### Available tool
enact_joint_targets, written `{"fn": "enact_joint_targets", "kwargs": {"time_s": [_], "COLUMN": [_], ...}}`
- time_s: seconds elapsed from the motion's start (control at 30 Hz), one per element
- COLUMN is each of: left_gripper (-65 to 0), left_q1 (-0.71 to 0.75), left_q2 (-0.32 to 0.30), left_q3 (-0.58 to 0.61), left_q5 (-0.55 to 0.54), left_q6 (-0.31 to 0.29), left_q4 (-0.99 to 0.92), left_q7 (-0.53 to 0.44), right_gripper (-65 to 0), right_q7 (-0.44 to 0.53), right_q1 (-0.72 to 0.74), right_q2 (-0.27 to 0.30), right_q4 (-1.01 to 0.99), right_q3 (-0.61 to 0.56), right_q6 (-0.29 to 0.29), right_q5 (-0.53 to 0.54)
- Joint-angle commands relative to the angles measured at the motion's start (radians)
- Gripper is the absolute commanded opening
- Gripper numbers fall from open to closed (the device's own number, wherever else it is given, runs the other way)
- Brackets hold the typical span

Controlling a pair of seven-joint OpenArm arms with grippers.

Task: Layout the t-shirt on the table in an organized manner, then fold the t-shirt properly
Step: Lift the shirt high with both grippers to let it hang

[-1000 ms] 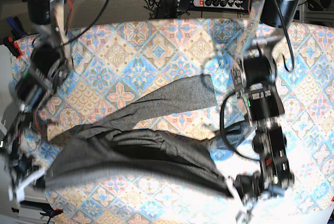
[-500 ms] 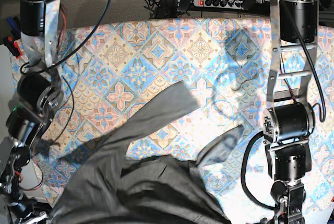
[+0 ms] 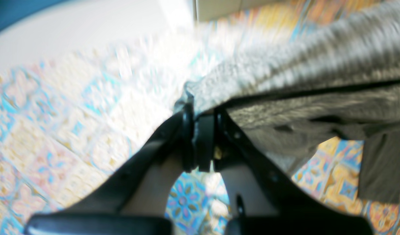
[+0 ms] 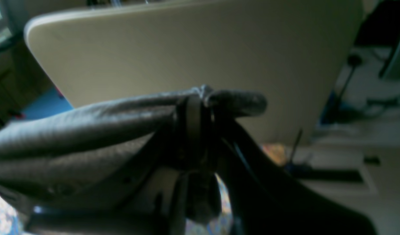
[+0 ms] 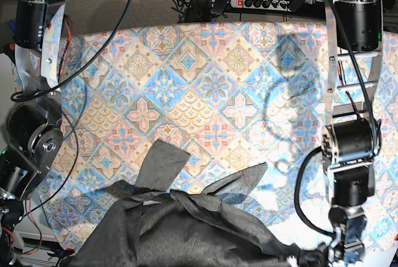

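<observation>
Base view shows you the t-shirt (image 5: 186, 229) bunched along the near edge of the table (image 5: 205, 74), slung between your two arms, so its long axis runs side to side across the front of the patterned cloth. The left gripper (image 3: 200, 112) has its jaws pinched together on a fold of grey fabric, and the cloth trails away to the right of that wrist picture, above the tiles. The right gripper (image 4: 195, 101) is likewise clamped on a rolled edge of the shirt, which hangs off to the left of its view, with a pale panel beyond the table behind it; that hand is raised high over the near right part of the table. Neither arm is nearer; both sit at the shirt's ends. One sleeve-like flap (image 5: 160, 164) and another (image 5: 239, 183) point away toward the far side, so I judge your spreading move should carry the shirt that way.
</observation>
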Motion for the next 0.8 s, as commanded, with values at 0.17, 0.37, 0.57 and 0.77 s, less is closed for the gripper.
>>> {"fn": "enact_joint_targets", "kwargs": {"time_s": [0.17,0.37,0.57,0.77], "left_gripper": [-65.0,-65.0,-65.0,-65.0], "left_q1": [-0.050,-0.050,-0.050,-0.050], "left_q2": [-0.041,-0.043,-0.064,-0.066], "left_q3": [0.002,0.002,0.003,-0.003], "left_q5": [-0.008,0.000,-0.002,-0.010], "left_q6": [0.005,0.005,0.005,0.005], "left_q4": [0.067,0.068,0.068,0.259], "left_q7": [-0.049,-0.049,-0.003,0.044], "right_gripper": [-65.0,-65.0,-65.0,-65.0], "right_q7": [0.059,0.058,0.010,-0.004], "right_q1": [0.041,0.041,0.041,-0.017], "right_q2": [0.042,0.042,0.042,0.042], "right_q4": [0.014,0.014,0.019,0.020], "right_q3": [0.001,0.001,0.001,0.021], "right_q6": [-0.004,-0.004,-0.004,-0.004], "right_q5": [0.016,0.018,0.018,0.018]}}
